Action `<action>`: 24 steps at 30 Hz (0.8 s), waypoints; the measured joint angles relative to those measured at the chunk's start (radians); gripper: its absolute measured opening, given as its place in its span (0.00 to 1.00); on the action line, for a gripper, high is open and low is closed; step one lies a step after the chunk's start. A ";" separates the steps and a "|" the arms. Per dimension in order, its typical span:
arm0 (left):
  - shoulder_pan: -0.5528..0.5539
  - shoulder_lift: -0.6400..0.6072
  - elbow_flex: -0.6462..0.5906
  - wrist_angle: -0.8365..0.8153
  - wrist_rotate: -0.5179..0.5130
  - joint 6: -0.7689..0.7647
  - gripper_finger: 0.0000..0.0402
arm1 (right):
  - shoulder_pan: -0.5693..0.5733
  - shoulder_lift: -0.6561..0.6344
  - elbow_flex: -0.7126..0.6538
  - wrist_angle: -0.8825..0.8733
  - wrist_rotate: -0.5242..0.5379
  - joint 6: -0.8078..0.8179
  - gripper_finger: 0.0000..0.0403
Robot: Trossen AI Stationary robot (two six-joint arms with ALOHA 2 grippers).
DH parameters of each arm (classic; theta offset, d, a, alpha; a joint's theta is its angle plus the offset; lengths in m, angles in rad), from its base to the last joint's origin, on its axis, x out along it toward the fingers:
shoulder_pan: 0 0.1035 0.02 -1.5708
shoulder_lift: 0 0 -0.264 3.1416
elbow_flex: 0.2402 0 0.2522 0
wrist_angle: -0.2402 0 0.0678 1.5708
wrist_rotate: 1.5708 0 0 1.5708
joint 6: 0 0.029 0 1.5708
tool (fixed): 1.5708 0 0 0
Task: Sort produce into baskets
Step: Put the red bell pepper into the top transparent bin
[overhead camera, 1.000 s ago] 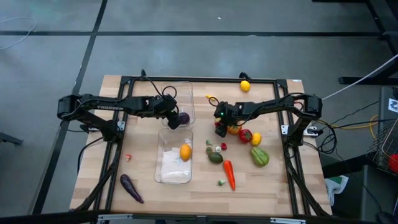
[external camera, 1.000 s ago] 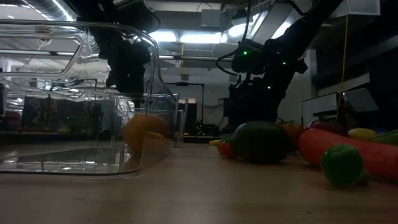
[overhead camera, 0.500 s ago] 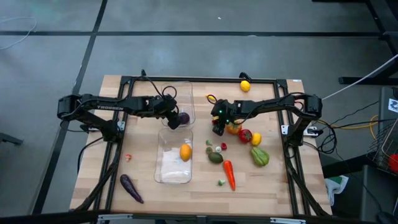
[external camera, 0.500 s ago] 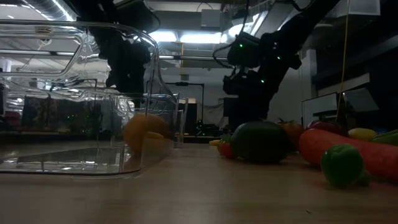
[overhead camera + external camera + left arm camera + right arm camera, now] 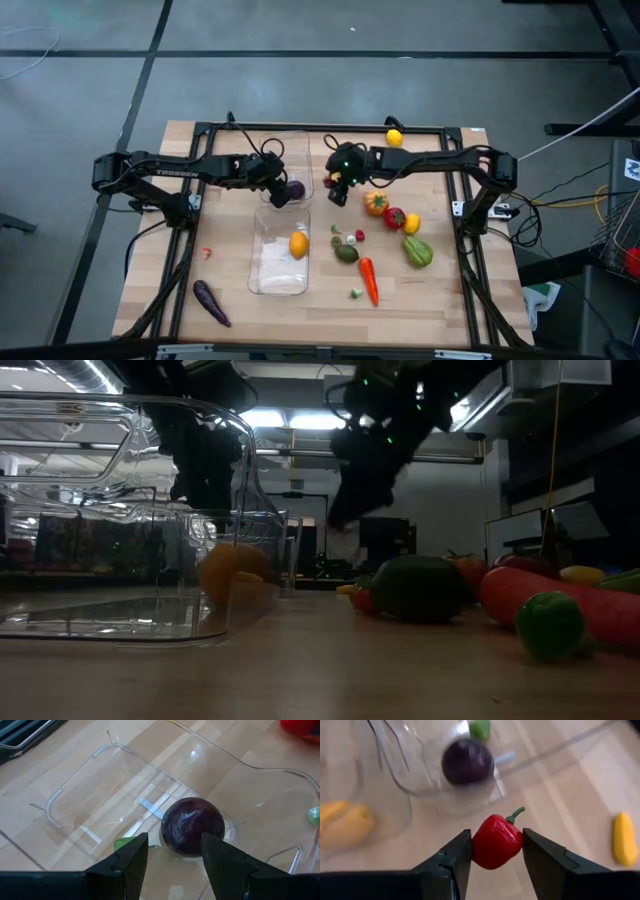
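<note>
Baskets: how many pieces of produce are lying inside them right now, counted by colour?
purple fruit: 1
small green piece: 1
orange-yellow fruit: 1
Total: 3
Not counted: the red pepper, held by the right gripper.

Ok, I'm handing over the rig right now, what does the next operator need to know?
Right gripper is shut on a red pepper, held in the air just right of the far bin.
Left gripper is open, over the far bin above a purple fruit lying in it.
Done: purple fruit and a small green piece in the far bin, one orange fruit in the near bin.
Left: the aubergine, carrot, avocado, lemon and other pieces on the table.
</note>
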 joint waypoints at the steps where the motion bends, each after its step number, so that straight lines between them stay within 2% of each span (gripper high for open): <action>1: 0.000 0.000 0.000 0.000 0.000 0.000 0.45 | 0.000 0.000 0.020 -0.009 0.000 0.000 0.41; 5: 0.000 0.000 0.000 0.000 0.000 0.000 0.45 | 0.000 0.000 0.067 0.002 0.000 -0.011 0.41; 12: 0.000 0.000 0.000 0.000 0.000 0.000 0.45 | 0.001 0.008 0.065 0.098 -0.002 -0.075 0.41; 20: 0.000 0.000 0.000 -0.001 -0.001 0.000 0.45 | 0.001 0.091 0.065 0.214 -0.129 -0.077 0.41; 24: 0.000 0.000 0.000 0.000 -0.001 0.000 0.45 | 0.001 0.128 0.065 0.231 -0.141 -0.077 0.41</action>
